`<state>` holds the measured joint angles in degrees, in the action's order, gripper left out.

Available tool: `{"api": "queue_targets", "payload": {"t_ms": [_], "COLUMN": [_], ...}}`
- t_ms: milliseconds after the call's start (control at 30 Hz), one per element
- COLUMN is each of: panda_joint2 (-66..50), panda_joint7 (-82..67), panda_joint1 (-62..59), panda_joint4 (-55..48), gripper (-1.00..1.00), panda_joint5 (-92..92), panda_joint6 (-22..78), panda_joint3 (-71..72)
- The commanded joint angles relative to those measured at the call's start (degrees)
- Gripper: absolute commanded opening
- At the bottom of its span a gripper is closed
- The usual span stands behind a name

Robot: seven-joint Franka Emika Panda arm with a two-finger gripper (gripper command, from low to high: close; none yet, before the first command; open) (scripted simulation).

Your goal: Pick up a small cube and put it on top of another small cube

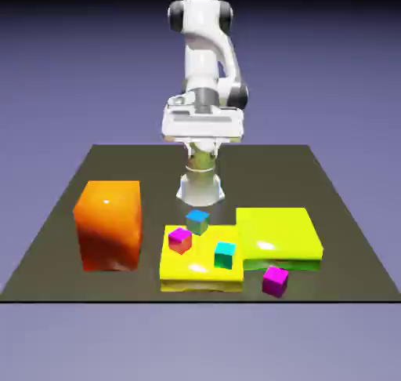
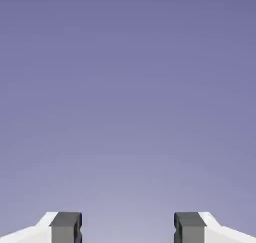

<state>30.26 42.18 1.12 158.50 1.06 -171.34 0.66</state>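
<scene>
Gripper stood with jaws apart and empty, raised at the far side; small cube lay unobstructed near the table's front edge, right

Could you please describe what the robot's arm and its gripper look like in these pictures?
The arm is glossy white with rounded links and dark grey caps at the joints. Its hand is a wide, boxy white block. In the hand view the gripper shows two small, square dark grey finger tips on white, wedge-shaped mounts. No cables or markings are visible.
</scene>
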Motion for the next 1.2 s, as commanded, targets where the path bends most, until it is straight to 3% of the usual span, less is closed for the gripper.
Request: {"api": "queue_targets", "payload": {"t_ms": [0, 1167], "panda_joint2": [-1.99, -71.53], "panda_joint7": [-0.23, -8.40], "panda_joint1": [0.36, 13.04], "panda_joint4": [-2.08, -74.76], "gripper": [0.00, 0.00], "panda_joint5": [0.88, 31.55], "panda_joint6": [2.22, 79.68], "panda_joint3": [0.55, 19.63]}}
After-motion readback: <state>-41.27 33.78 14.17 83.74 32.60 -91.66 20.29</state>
